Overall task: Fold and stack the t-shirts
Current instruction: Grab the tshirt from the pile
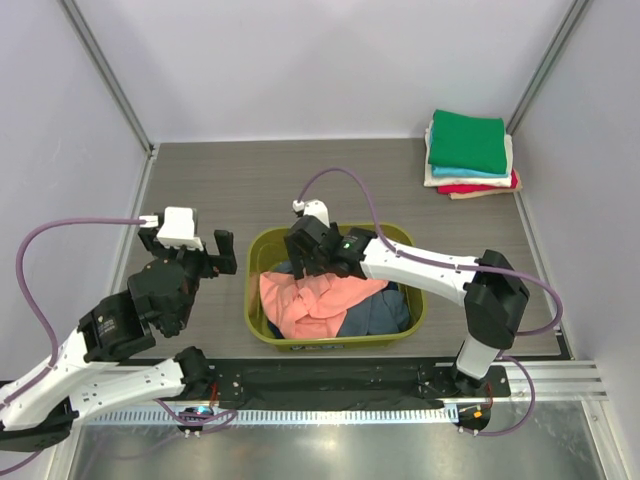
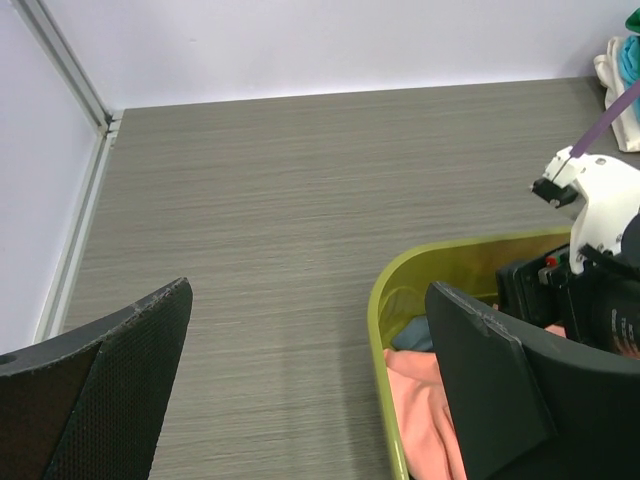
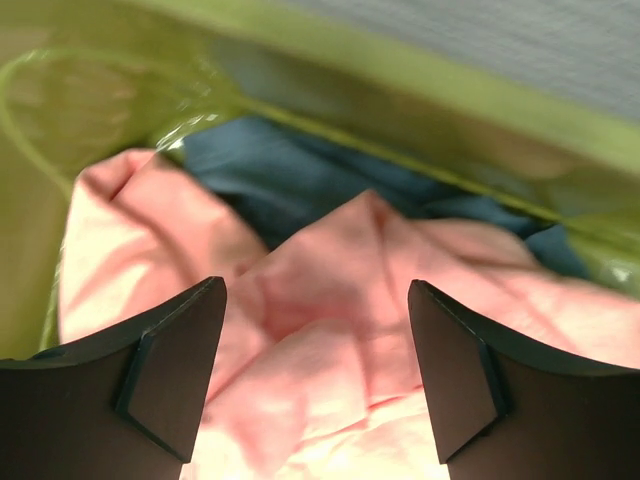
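A crumpled salmon-pink t-shirt (image 1: 310, 300) lies in the olive-green tub (image 1: 262, 335) on top of a slate-blue one (image 1: 378, 312). My right gripper (image 1: 303, 268) is open inside the tub, just above the pink shirt (image 3: 330, 330), jaws wide apart with the cloth between and below them. My left gripper (image 1: 198, 250) is open and empty, left of the tub, above the bare table; its view shows the tub's rim (image 2: 385, 400) and the pink shirt (image 2: 425, 410). A stack of folded t-shirts (image 1: 470, 152), green on top, then teal, cream and red, sits at the far right.
Grey walls with metal corner posts close in the table on three sides. The tub stands near the front middle. The right arm's purple cable (image 1: 340, 180) loops above the tub. A black strip runs along the table's front edge (image 1: 330, 380).
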Available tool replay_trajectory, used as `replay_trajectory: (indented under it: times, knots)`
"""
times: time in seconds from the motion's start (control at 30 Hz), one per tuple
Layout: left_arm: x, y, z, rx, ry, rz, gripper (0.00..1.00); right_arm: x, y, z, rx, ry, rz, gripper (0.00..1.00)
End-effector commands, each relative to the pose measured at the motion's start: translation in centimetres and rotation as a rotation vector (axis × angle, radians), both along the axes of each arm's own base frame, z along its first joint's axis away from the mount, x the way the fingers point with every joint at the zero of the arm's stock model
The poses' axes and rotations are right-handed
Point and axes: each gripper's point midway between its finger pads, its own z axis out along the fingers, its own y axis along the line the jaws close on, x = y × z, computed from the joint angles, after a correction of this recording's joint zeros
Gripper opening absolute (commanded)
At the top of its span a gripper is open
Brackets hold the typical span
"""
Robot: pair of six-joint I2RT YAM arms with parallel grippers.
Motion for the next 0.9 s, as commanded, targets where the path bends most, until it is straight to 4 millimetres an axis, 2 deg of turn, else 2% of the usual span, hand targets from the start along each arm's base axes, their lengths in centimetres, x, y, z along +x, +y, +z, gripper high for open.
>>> replay_trajectory:
  times: [0.0,0.17,0.27,0.3,0.37,0.4,0.47,0.5,0.6,0.87]
  knots:
    - [0.2,0.3,0.6,-0.025,-0.02,0.028,1.0,-1.7,1.6,1.3,0.081,0.038,0.031,0.79]
    - [0.3,0.2,0.4,-0.018,-0.015,0.026,1.0,-3.7,2.0,0.1,0.082,0.087,0.061,0.7]
    - [0.3,0.2,0.4,-0.016,-0.015,0.026,1.0,-4.2,1.9,-0.2,0.082,0.1,0.064,0.57]
    - [0.3,0.2,0.5,-0.022,-0.016,0.025,1.0,-4.3,1.8,-0.4,0.078,0.104,0.061,0.49]
    - [0.3,0.2,0.4,-0.021,-0.015,0.025,1.0,-4.4,1.7,-0.4,0.076,0.101,0.063,0.4]
    - [0.3,0.2,0.5,-0.022,-0.017,0.023,1.0,-4.4,1.6,-0.4,0.076,0.101,0.06,0.29]
    - [0.3,0.2,0.5,-0.021,-0.016,0.025,1.0,-4.3,1.5,-0.3,0.075,0.096,0.056,0.17]
    - [0.3,0.2,0.5,-0.022,-0.016,0.025,1.0,-4.2,1.4,0.0,0.078,0.089,0.053,0.09]
    - [0.3,0.2,0.4,-0.019,-0.015,0.026,1.0,-3.8,1.3,1.2,0.078,0.056,0.05,0.01]
    - [0.5,0.0,0.1,-0.005,-0.006,0.028,1.0,-1.0,0.8,9.0,0.081,-0.123,0.023,0.01]
